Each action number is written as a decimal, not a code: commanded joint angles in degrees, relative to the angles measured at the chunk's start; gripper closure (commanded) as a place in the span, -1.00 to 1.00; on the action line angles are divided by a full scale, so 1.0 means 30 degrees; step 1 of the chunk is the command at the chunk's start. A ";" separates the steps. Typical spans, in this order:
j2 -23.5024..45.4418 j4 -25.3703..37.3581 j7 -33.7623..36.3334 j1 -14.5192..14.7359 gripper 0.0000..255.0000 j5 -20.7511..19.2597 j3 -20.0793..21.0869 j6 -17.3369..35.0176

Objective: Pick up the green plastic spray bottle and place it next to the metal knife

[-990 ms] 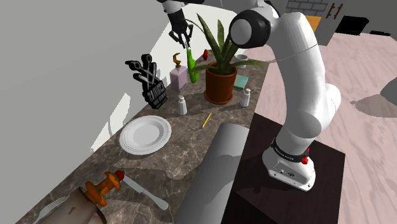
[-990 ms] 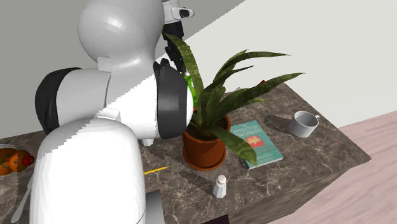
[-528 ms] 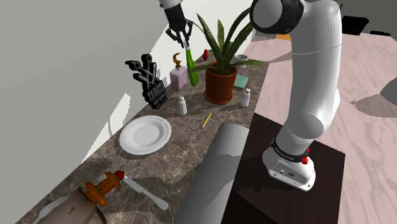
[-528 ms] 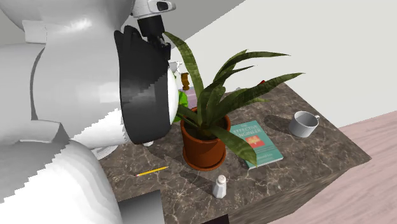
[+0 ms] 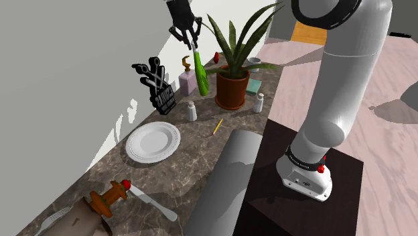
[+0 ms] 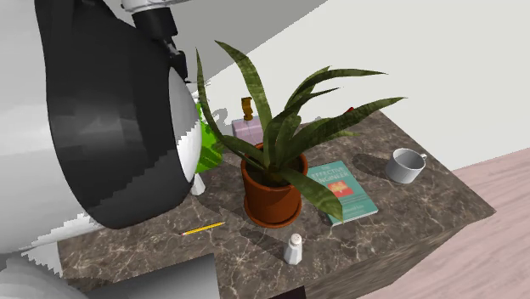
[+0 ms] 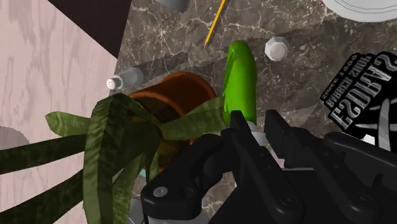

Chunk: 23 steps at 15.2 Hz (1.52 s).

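The green spray bottle (image 5: 199, 70) hangs tilted in the air above the marble counter (image 5: 194, 157), between the purple box (image 5: 187, 82) and the potted plant (image 5: 232, 87). My black gripper (image 5: 194, 44) is shut on the bottle's white top. From the wrist, the fingers (image 7: 245, 141) clasp the neck and the green bottle (image 7: 240, 76) points down at the counter. The metal knife (image 5: 153, 203) lies at the near end of the counter, beside an orange object (image 5: 107, 198). The green bottle (image 6: 206, 136) also peeks out from behind my arm.
A white plate (image 5: 153, 142), a black utensil holder (image 5: 159, 87), two white shakers (image 5: 191, 110) (image 5: 258, 102) and a yellow pencil (image 5: 218, 126) lie between bottle and knife. A teal book (image 6: 344, 188) and a white mug (image 6: 406, 164) sit beyond the terracotta pot (image 6: 273, 194).
The arm has swung and the gripper has moved, carrying the green bottle a little nearer the camera. Nothing else has moved.
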 commanded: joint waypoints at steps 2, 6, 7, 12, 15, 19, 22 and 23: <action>-0.0943 -0.0476 0.0964 0.0548 1.00 0.0333 0.0414 -0.0594; -0.2076 -0.0957 0.2311 0.1284 1.00 0.0846 0.1017 -0.1382; -0.2310 -0.1004 0.2665 0.1473 1.00 0.0980 0.1176 -0.1599; -0.3177 -0.0813 0.4561 0.2455 1.00 0.1670 0.2031 -0.2786; -0.3440 -0.0358 0.5817 0.3078 1.00 0.2086 0.2592 -0.3562; -0.3458 0.0666 0.7660 0.3963 1.00 0.2613 0.3409 -0.4660; -0.3189 0.1781 0.9192 0.4709 1.00 0.2958 0.4064 -0.5534; -0.3039 0.2227 0.9735 0.4980 1.00 0.3056 0.4291 -0.5837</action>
